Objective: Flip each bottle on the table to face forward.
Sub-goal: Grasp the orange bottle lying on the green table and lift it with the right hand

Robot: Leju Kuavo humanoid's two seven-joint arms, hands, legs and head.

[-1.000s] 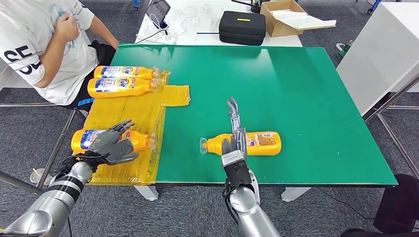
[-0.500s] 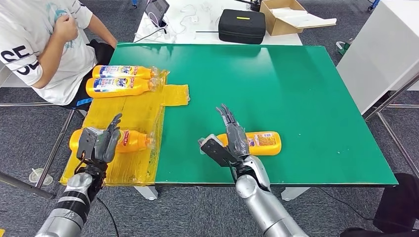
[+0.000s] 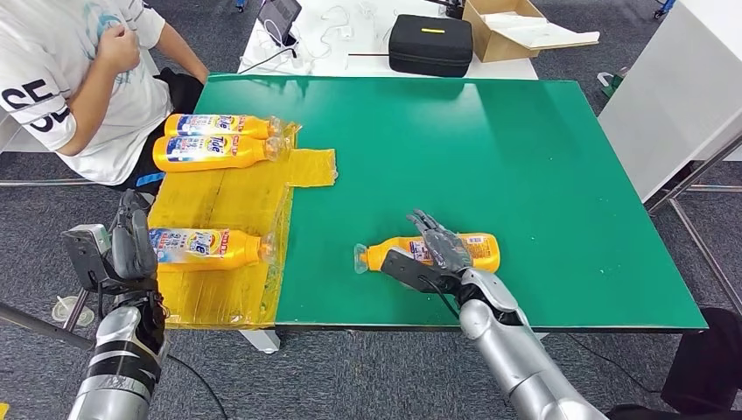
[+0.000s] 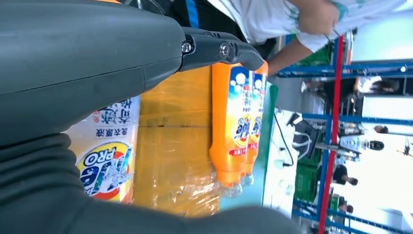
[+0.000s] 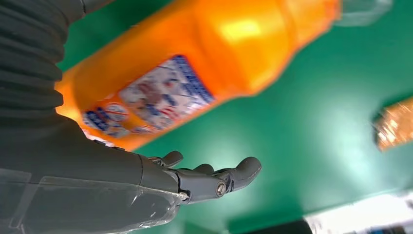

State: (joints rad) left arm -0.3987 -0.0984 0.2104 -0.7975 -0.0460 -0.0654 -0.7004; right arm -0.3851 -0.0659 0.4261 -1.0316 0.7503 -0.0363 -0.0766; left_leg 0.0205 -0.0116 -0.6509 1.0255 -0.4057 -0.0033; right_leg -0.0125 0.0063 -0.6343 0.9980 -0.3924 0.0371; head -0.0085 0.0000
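An orange bottle (image 3: 468, 252) lies on its side on the green table (image 3: 490, 149), cap to the left, small-print label up (image 5: 146, 102). My right hand (image 3: 437, 254) lies over its middle, fingers spread across the top and thumb on the near side, not closed around it. A second orange bottle (image 3: 206, 248) lies on the yellow mat (image 3: 236, 192) with its white and blue brand label up (image 4: 104, 151). My left hand (image 3: 122, 249) stands just past that bottle's base, fingers pointing forward and apart. Two more bottles (image 3: 214, 140) lie side by side at the mat's far end.
A person (image 3: 79, 79) in a white shirt sits at the table's far left corner. A black case (image 3: 430, 45) and a cardboard box (image 3: 516, 26) stand on a white table behind. Another white table (image 3: 674, 96) stands to the right.
My left hand has drawn back off the near mat bottle, which now shows its white and blue label. My right hand has tipped down from upright onto the table bottle.
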